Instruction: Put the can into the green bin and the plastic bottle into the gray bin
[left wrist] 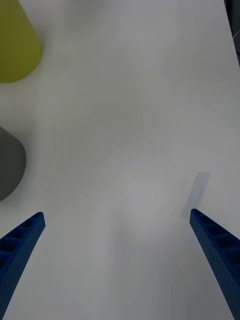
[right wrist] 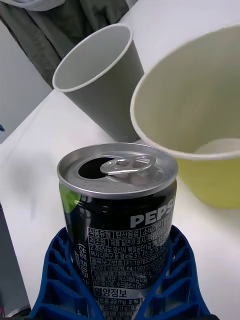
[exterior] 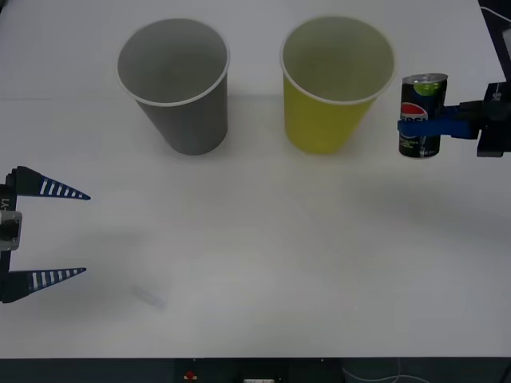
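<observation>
Right now the right gripper (exterior: 421, 125) comes in from the counter's (exterior: 255, 263) 3 o'clock edge with its blue ribbed fingers (exterior: 435, 126) closed around the middle of the can (exterior: 423, 116), which stands upright in the grasp, silver top up and Pepsi logo facing forward. In the front view the can sits just to the 3 o'clock side of the green bin (exterior: 335, 84), close to its wall but not touching it; its base is raised well clear of the counter. In the right wrist view the can (right wrist: 120, 210) shows an opened tab hole in its lid, with the blue fingers (right wrist: 65, 280) wrapping both sides of its lower body, and the green bin (right wrist: 200, 120) stands close beyond it with its pale inside open to view. The gray bin (right wrist: 100, 75) stands farther off, beside the green one. Both bins are upright on the far half of the counter, the gray bin (exterior: 177, 84) at about 11 o'clock and the green bin at about 1 o'clock, set apart with a gap between them. The left gripper (exterior: 48, 233) waits at the counter's 9 o'clock edge, its fingers spread wide and holding nothing; in the left wrist view, between its two blue fingertips (left wrist: 22, 237), lies bare counter with a small clear strip (left wrist: 196, 192) near one finger.
</observation>
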`<state>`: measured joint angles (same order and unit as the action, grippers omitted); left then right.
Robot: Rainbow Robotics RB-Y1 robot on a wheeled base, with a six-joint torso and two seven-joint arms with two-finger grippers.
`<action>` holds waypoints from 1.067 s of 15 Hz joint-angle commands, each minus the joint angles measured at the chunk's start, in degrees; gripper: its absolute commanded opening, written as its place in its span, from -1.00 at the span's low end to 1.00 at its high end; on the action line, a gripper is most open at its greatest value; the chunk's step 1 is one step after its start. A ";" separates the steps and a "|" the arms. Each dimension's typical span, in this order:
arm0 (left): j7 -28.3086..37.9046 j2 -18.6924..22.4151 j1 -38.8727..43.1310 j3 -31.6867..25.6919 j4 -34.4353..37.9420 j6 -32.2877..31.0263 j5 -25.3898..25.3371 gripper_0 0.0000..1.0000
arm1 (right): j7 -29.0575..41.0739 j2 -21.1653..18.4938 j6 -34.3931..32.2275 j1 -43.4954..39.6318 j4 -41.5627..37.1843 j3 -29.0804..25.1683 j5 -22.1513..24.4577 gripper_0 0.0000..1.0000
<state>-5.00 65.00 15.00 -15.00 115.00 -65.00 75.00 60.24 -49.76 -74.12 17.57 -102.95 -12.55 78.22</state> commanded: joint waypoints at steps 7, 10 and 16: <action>0.00 0.00 0.00 0.00 0.00 0.00 0.00 1.00 | 13.15 -1.40 3.10 19.08 2.49 10.71 15.73 -1.00; 0.00 0.00 0.00 0.00 0.00 0.00 0.00 1.00 | 10.95 -1.31 4.68 26.72 11.36 17.30 15.73 -1.00; 0.00 0.00 0.00 0.00 0.00 0.00 0.00 1.00 | 8.14 -0.69 7.76 37.10 24.02 27.14 17.84 -1.00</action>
<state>-5.00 65.00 15.00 -15.00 115.00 -65.00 75.00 68.34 -50.66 -67.05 54.23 -79.52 13.89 95.79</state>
